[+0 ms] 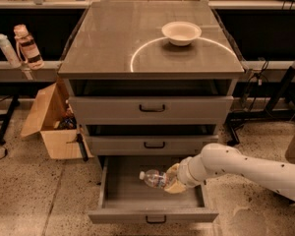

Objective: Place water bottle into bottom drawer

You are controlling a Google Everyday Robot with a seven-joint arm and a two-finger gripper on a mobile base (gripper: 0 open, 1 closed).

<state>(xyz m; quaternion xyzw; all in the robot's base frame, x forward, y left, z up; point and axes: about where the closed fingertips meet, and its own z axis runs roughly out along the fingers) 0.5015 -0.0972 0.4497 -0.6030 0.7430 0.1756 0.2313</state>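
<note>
The water bottle [154, 179] is clear with a white cap pointing left. It lies sideways in my gripper [170, 180], which is shut on its right end. My white arm reaches in from the right. The bottle hangs just above the ridged floor of the open bottom drawer [123, 190], near its middle-right. The drawer is pulled out, with a small dark handle on its front panel.
Two shallower drawers [151, 109] above are closed. A white bowl [181, 32] sits on the cabinet top. A cardboard box [53, 127] stands left of the cabinet. A pinkish bottle [27, 45] and a white tube-like bottle [7, 50] stand on the left shelf.
</note>
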